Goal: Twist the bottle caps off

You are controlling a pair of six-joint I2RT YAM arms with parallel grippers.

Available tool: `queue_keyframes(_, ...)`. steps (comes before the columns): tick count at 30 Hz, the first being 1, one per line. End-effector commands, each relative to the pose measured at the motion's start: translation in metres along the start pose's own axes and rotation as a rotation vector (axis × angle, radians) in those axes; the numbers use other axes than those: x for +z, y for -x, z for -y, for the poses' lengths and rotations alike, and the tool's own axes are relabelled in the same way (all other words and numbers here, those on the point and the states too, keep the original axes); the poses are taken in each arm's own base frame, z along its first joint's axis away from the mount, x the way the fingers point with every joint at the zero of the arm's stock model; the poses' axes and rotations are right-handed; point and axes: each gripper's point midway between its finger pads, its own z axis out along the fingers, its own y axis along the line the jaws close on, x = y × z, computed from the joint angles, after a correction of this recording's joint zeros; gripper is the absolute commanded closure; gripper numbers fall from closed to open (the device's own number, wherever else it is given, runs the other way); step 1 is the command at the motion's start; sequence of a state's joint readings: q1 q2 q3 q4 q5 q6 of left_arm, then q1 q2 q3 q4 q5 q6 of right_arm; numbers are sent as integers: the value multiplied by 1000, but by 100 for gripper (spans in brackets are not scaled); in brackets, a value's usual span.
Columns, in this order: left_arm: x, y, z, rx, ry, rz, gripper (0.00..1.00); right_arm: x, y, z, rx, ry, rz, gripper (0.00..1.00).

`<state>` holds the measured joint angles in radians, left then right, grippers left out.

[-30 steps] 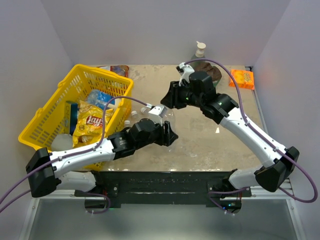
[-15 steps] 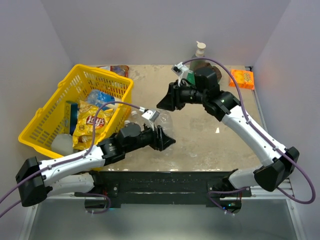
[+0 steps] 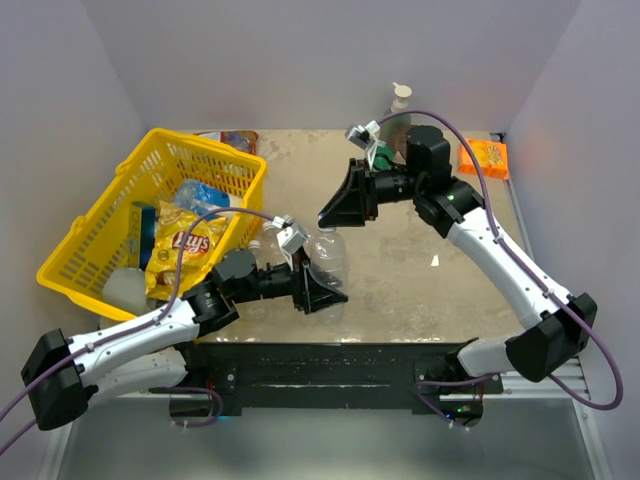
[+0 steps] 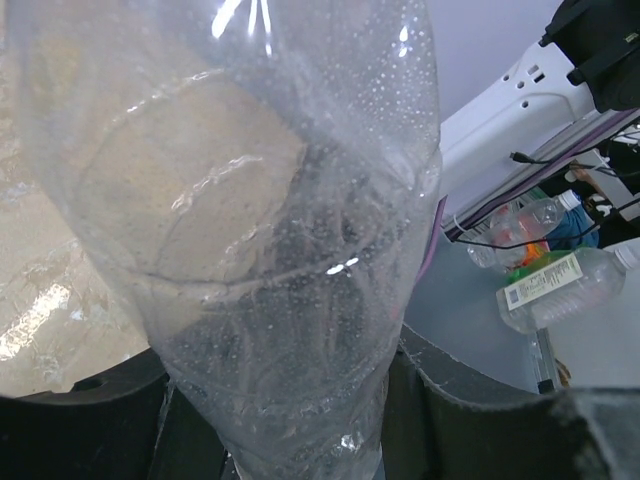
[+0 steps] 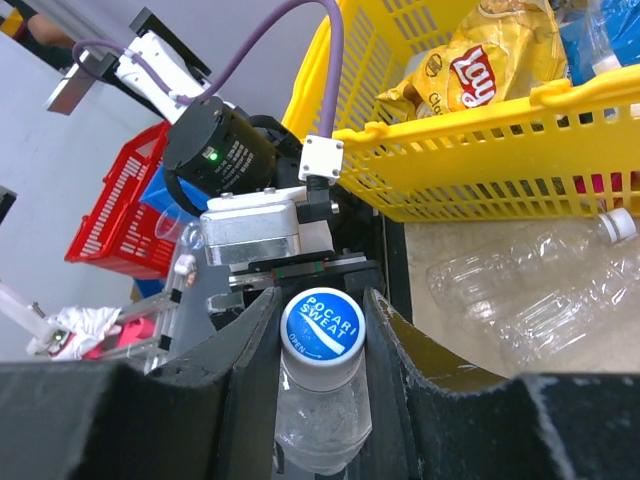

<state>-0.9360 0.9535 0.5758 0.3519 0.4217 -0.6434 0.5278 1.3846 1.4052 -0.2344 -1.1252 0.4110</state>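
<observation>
My left gripper (image 3: 322,290) is shut on the lower body of a clear ribbed bottle (image 3: 331,256) and holds it above the table near the front edge. That bottle fills the left wrist view (image 4: 270,250), squeezed between the dark fingers (image 4: 470,420). My right gripper (image 3: 326,220) reaches down from the far side onto the bottle's top. In the right wrist view its jaws (image 5: 320,310) close round the blue and white bottle cap (image 5: 321,328). Three more clear bottles (image 5: 540,285) lie on the table by the basket, one with a white cap (image 5: 621,225).
A yellow basket (image 3: 95,225) at the left holds a Lay's chip bag (image 3: 185,250) and other items. A green pump bottle (image 3: 399,108) stands at the back. An orange packet (image 3: 485,157) lies at the back right.
My left arm has drawn back toward the near edge with the bottle and tipped it more upright. My right gripper has followed slightly and stayed at the cap end.
</observation>
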Motion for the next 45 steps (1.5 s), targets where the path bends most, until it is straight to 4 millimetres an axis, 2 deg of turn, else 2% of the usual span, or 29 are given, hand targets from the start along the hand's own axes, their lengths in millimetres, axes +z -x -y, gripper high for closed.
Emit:
queue_keyframes(1, 5, 25, 5, 25, -7, 72, 63, -2, 3, -23, -14, 42, -1, 58)
queue_keyframes(4, 6, 24, -5, 20, 37, 74, 63, -9, 10, -16, -19, -11, 32, 38)
queue_keyframes(6, 5, 22, -11, 20, 61, 82, 63, -15, 13, -9, -19, -53, 58, 33)
queue_keyframes(11, 3, 21, -26, 22, 139, 92, 63, -27, 23, -4, -27, -139, 112, 14)
queue_keyframes(12, 2, 22, -30, 19, 166, 94, 63, -30, 31, 9, -45, -227, 147, 13)
queue_keyframes(14, 0, 18, -46, 0, 261, 72, 63, -37, 28, 26, -2, -350, 161, 15)
queue_keyframes(15, -2, 20, -61, -11, 346, 84, 63, -48, 35, 47, 13, -492, 204, 17)
queue_keyframes(16, -7, 7, -75, -36, 426, 36, 63, -51, 33, 52, 26, -522, 208, 21)
queue_keyframes(17, -6, 8, -83, -59, 476, 30, 64, -53, 33, 57, 44, -556, 221, 25)
queue_keyframes(19, -4, 5, -86, -69, 494, 17, 64, -59, 34, 68, 97, -629, 271, 38)
queue_keyframes(22, 4, 12, -82, -72, 480, 62, 64, -63, 28, 78, 135, -749, 283, 47)
queue_keyframes(31, 18, 11, -82, -77, 477, 41, 64, -34, 13, 73, 131, -751, 234, 51)
queue_keyframes(35, 19, 10, -82, -74, 477, 36, 64, -29, 9, 79, 142, -764, 211, 54)
queue_keyframes(45, 21, 9, -81, -71, 469, 32, 64, -17, 7, 79, 143, -736, 194, 55)
